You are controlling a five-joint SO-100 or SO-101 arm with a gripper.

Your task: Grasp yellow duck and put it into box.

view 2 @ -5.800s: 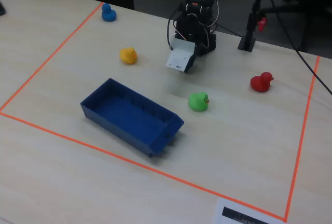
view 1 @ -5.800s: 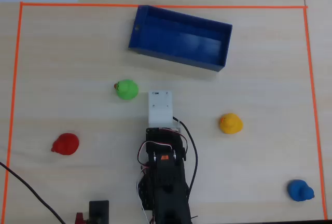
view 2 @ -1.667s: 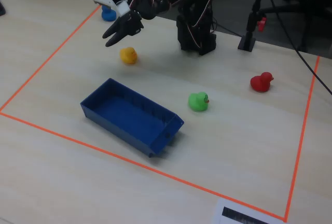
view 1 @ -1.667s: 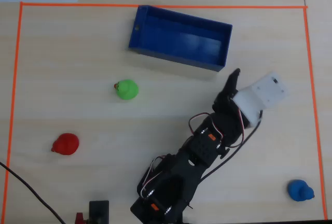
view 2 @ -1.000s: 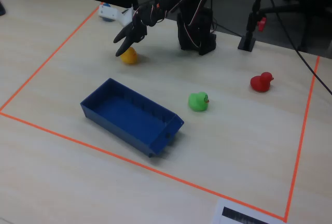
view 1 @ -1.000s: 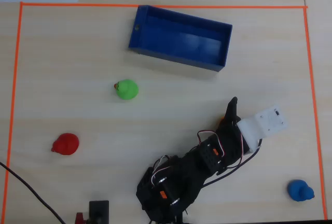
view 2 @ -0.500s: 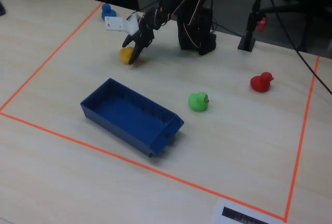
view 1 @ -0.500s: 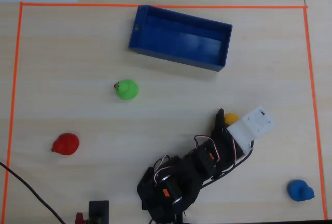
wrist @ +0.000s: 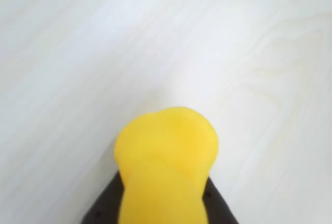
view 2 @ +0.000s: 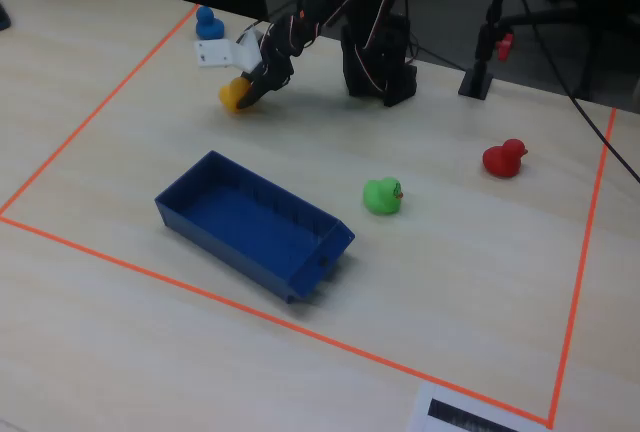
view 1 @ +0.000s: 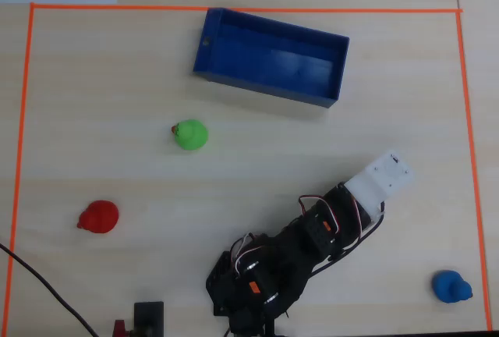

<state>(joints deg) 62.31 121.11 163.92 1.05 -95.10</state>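
One box (view 2: 250,224) is seen in the fixed view, its long axis running from upper left to lower right, open side up. Four ducks are counted: one green duck (view 2: 381,195), one red duck (view 2: 503,158), one blue duck (view 2: 208,22), and one yellow duck (view 2: 235,94), pinched by the gripper (view 2: 248,87) near the blue one. Its facing cannot be told; overhead it is hidden beneath the arm (view 1: 312,235).

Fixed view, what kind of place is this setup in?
Probably an office or lab robot-practice bench: a pale wood-grain table with an orange tape border marking a work zone, small toy ducks and a blue open-top plastic box laid out inside it, and black stands and cables behind.
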